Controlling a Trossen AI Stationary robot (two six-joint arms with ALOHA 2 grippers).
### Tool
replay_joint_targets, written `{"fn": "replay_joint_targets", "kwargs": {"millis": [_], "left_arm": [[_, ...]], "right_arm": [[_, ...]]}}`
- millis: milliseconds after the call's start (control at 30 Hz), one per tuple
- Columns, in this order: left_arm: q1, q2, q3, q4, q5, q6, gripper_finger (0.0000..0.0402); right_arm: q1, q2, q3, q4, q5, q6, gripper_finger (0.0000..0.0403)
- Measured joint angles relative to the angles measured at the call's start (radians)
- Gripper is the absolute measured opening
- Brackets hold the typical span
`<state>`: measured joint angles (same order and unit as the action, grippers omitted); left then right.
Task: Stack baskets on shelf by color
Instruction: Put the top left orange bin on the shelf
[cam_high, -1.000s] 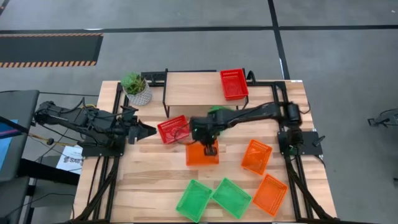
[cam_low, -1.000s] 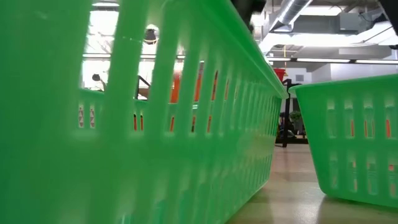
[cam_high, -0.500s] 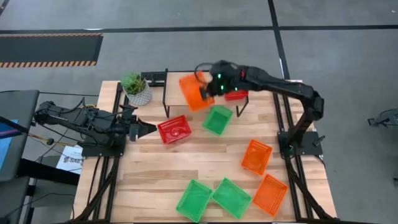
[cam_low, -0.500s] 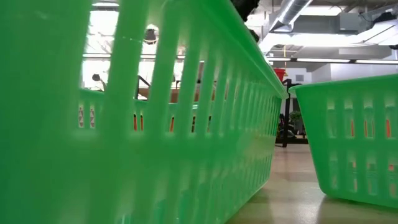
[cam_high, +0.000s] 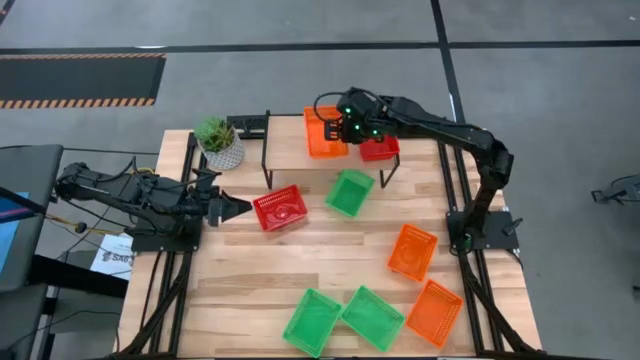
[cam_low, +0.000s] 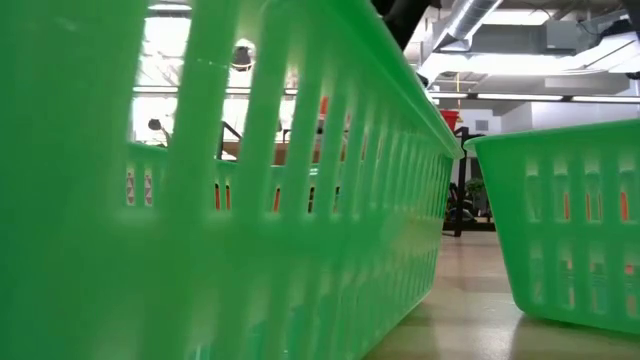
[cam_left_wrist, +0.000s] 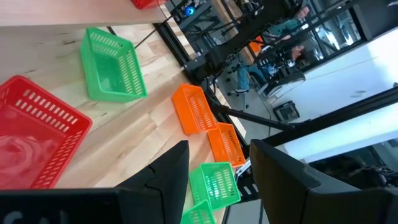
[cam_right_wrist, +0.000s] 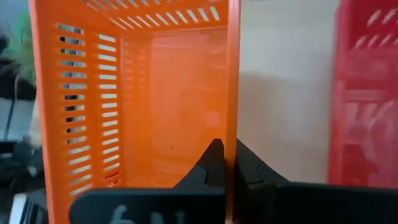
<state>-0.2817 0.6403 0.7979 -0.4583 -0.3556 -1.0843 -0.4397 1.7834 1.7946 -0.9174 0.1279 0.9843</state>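
**Orange basket held over the shelf**

The right gripper (cam_high: 338, 132) pinches one wall of an orange basket (cam_high: 322, 133), a finger on each side of that wall, above the light-wood shelf (cam_high: 290, 143). Just beside its fingers, a red basket (cam_high: 379, 148) sits on the shelf. The left gripper (cam_high: 240, 208) waits with fingers spread; a second red basket (cam_high: 280, 208) lies just ahead of its tips on the plank tabletop (cam_high: 260, 270), a green basket (cam_high: 350, 192) farther on. A potted plant (cam_high: 219, 143) stands at the table's corner; grey floor surrounds the table.
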Motion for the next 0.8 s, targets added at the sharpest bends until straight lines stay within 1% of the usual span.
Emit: {"fn": "replay_joint_targets", "kwargs": {"millis": [167,433,700,800], "left_arm": [[0.0,0.0,0.0,0.0,-0.021,-0.001,0.0157],[0.0,0.0,0.0,0.0,-0.018,-0.025,0.0157],[0.0,0.0,0.0,0.0,-0.007,-0.015,0.0157],[0.0,0.0,0.0,0.0,-0.007,-0.004,0.0157]], "right_arm": [[-0.013,0.04,-0.001,-0.008,0.027,-0.012,0.0008],[-0.015,0.101,-0.001,-0.003,0.028,-0.024,0.0021],[-0.026,0.104,0.0,0.013,0.027,-0.025,0.003],[-0.03,0.103,0.0,0.013,0.027,-0.037,0.0043]]}}
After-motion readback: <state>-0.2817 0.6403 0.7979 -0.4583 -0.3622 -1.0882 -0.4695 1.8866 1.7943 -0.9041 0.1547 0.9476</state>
